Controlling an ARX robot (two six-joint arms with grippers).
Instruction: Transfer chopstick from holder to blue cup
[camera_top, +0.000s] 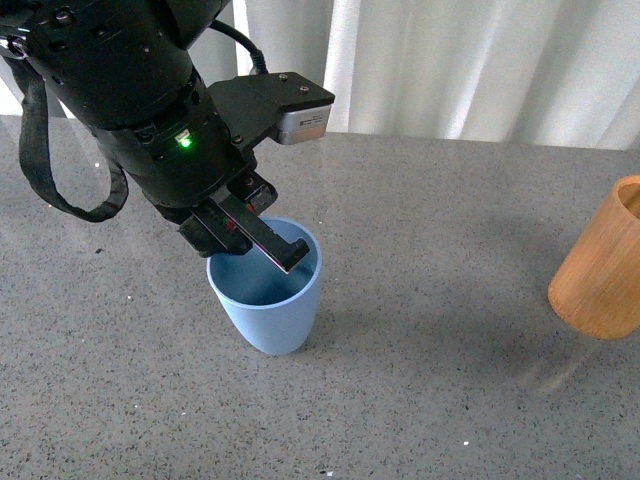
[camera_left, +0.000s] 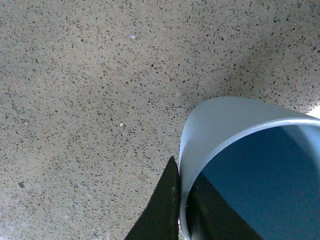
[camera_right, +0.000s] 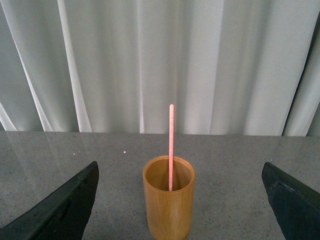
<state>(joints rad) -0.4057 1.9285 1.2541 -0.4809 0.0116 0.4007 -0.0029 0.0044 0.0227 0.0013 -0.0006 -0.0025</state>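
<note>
The left tool (camera_top: 256, 254) pinches the blue cup (camera_top: 270, 315) at its rim, one finger inside and one outside. The right tool (camera_right: 180, 168) is wide open and empty. Beyond it, the chopstick (camera_right: 171, 145) stands in the holder (camera_right: 169, 212) on the grey speckled desk (camera_top: 450, 380). A white curtain (camera_right: 225, 65) hangs behind.

Place: a robot test stand, of the lab or studio sort; nothing shows a lived-in room.
Table: grey speckled stone-look top (camera_top: 450, 350), wide and flat, filling the front and left wrist views.
Backdrop: white pleated curtain (camera_right: 150, 60) hanging along the table's far edge, with daylight glowing through it.
Machine: black arm (camera_top: 110, 70) with a lit green lamp (camera_top: 184, 141), a labelled grey camera box (camera_top: 300, 122) and a loose black strap (camera_top: 40, 150).
Props: plastic cup (camera_top: 270, 320) and wooden holder (camera_top: 600, 280), well apart on the table; one chopstick (camera_right: 171, 145) stands in the holder.
</note>
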